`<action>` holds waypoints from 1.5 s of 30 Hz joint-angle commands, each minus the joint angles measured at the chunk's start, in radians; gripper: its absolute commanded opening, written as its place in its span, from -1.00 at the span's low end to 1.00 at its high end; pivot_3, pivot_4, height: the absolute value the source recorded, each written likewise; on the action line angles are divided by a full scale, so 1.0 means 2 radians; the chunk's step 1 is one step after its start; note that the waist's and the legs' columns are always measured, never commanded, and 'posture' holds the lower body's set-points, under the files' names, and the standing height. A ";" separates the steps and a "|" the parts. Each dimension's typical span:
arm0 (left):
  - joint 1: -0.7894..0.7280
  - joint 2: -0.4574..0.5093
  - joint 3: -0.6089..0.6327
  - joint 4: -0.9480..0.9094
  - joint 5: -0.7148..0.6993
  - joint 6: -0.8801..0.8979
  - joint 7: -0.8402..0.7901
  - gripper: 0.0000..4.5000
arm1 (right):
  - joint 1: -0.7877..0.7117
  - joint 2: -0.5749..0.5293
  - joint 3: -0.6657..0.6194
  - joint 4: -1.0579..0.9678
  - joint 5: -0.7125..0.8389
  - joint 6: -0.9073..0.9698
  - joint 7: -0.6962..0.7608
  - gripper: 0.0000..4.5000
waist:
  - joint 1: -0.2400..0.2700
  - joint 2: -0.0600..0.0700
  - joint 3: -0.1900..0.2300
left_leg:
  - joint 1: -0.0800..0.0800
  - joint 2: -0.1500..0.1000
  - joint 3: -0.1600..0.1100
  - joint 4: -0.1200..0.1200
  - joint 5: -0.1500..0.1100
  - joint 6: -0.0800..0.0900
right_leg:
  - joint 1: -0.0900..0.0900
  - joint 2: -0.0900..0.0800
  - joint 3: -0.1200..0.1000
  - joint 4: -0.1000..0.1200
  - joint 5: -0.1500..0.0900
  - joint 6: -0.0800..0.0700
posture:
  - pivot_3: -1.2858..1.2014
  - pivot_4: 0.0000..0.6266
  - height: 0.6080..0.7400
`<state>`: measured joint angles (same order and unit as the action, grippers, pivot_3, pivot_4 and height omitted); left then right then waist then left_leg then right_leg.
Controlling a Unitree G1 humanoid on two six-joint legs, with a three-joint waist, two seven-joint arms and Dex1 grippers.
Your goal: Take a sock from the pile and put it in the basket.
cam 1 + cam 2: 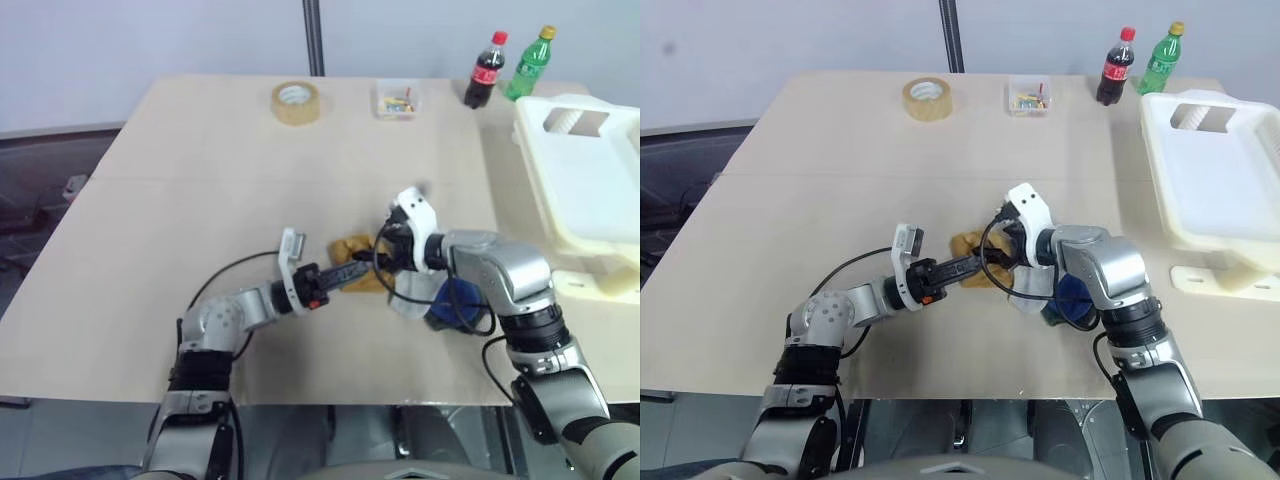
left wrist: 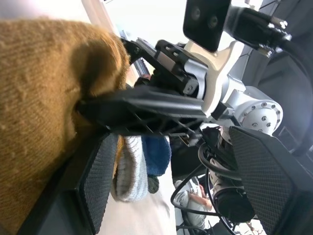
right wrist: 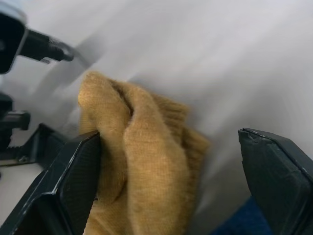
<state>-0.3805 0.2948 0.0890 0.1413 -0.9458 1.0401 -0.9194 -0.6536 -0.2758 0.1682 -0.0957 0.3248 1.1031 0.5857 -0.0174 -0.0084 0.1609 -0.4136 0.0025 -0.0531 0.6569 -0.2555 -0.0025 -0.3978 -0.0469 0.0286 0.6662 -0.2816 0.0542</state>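
With both the left gripper [image 1: 975,266] and the right gripper [image 1: 1002,250] wide apart around the mustard sock [image 1: 356,262] mid-table, their fingers risk colliding or dragging the pile [image 1: 420,290].

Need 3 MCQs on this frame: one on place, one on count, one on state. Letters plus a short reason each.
1. Where is the basket?
A. on the table's right side
B. by the tape roll
C. on the floor

2. How many bottles stand at the table's far edge?
A. one
B. two
C. three

3. How do the right gripper's jaws stand?
A. shut on the mustard sock
B. shut on nothing
C. open around the mustard sock

Answers:
1 A: it sits on the right, past the bottles.
2 B: a cola bottle and a green bottle.
3 C: its fingers stand wide apart with the mustard sock between them.
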 commanded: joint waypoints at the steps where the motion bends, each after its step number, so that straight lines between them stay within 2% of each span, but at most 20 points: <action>1: 0.010 0.003 0.005 -0.017 -0.003 -0.003 -0.008 0.70 | 0.000 -0.016 -0.001 -0.001 0.007 0.018 0.002 1.00 | 0.000 0.000 0.000 | 0.000 0.000 0.000 0.000 0.000 0.000 | 0.000 0.000 0.000 0.000 0.000 0.000 | 0.03 -0.52 1.00; 7: 0.031 0.022 0.006 -0.039 -0.002 -0.009 -0.025 0.70 | 0.009 -0.047 0.027 -0.009 0.019 0.026 0.032 1.00 | -0.001 0.000 0.000 | 0.000 0.000 0.000 0.000 0.000 0.000 | 0.000 0.000 0.000 0.000 0.000 0.000 | 0.03 -0.52 1.00; 12: 0.047 0.037 -0.001 -0.049 0.008 -0.023 -0.038 0.70 | 0.016 -0.045 0.047 -0.015 0.031 0.024 0.048 1.00 | 0.000 0.000 0.000 | 0.000 0.000 0.000 0.001 0.000 0.000 | 0.000 0.000 0.000 0.001 0.000 0.000 | 0.03 -0.52 1.00; 13: 0.050 0.039 -0.002 -0.050 0.010 -0.025 -0.039 0.73 | 0.017 -0.042 0.052 -0.016 0.033 0.024 0.050 0.76 | 0.000 0.000 0.000 | 0.000 0.000 0.000 0.002 0.000 0.000 | 0.000 0.000 0.000 0.001 0.000 0.000 | 0.03 -0.52 1.00; 14: 0.052 0.040 -0.003 -0.051 0.013 -0.028 -0.039 0.73 | 0.018 -0.040 0.056 -0.015 0.034 0.022 0.051 0.66 | -0.001 0.000 0.000 | 0.000 0.000 0.000 0.002 0.000 0.000 | 0.000 0.000 0.000 0.002 0.000 0.000 | 0.03 -0.52 1.00; 22: 0.067 0.058 0.023 -0.054 0.014 -0.050 -0.040 0.73 | 0.019 -0.045 0.085 -0.008 0.020 -0.004 0.061 -0.89 | -0.005 0.000 0.000 | 0.001 0.000 0.000 0.005 -0.001 0.002 | 0.000 0.000 0.000 0.006 0.000 0.000 | 0.03 -0.52 1.00; 23: 0.070 0.060 0.022 -0.053 0.017 -0.054 -0.041 0.73 | 0.020 -0.045 0.087 -0.007 0.020 -0.006 0.062 -0.95 | -0.006 0.000 0.000 | 0.001 0.000 0.000 0.006 -0.001 0.002 | 0.000 0.000 0.000 0.006 0.000 0.000 | 0.03 -0.52 1.00; 31: 0.077 0.058 0.021 -0.061 0.031 -0.086 -0.038 0.73 | 0.019 -0.034 0.087 -0.007 0.026 -0.005 0.062 -0.95 | -0.009 0.000 0.000 | 0.001 0.001 -0.001 0.006 -0.001 0.002 | 0.001 0.000 0.000 0.006 0.000 0.000 | 0.03 -0.52 1.00; 36: 0.081 0.041 0.032 -0.094 0.080 -0.203 -0.027 0.73 | 0.013 -0.028 0.071 -0.001 0.029 0.002 0.056 -0.95 | -0.009 0.000 0.000 | 0.001 0.001 -0.001 0.006 -0.001 0.002 | 0.001 0.000 0.000 0.006 0.000 0.000 | 0.03 -0.52 1.00; 41: 0.111 0.089 -0.017 -0.116 0.166 -0.288 -0.068 0.73 | 0.007 -0.012 0.048 0.006 0.036 0.011 0.046 -0.95 | -0.012 0.000 0.000 | 0.001 0.001 0.000 0.005 -0.001 0.002 | 0.000 0.000 0.001 0.006 0.000 0.000 | 0.03 -0.52 1.00; 45: 0.118 0.104 -0.019 -0.126 0.186 -0.317 -0.072 0.73 | -0.001 0.005 0.029 0.016 0.040 0.009 0.037 -0.95 | -0.011 0.001 0.000 | 0.001 0.001 0.000 0.005 -0.001 0.002 | 0.000 0.000 0.001 0.006 0.000 0.000 | 0.03 -0.52 1.00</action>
<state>-0.1395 0.4867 0.0410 -0.0596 -0.5812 0.4435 -1.0508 -0.6349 -0.2815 0.2462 -0.0604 0.3888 1.1242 0.6684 -0.0391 -0.0073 0.1612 -0.4117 0.0049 -0.0531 0.6674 -0.2583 0.0021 -0.3970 -0.0461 0.0298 0.6780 -0.2818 0.0539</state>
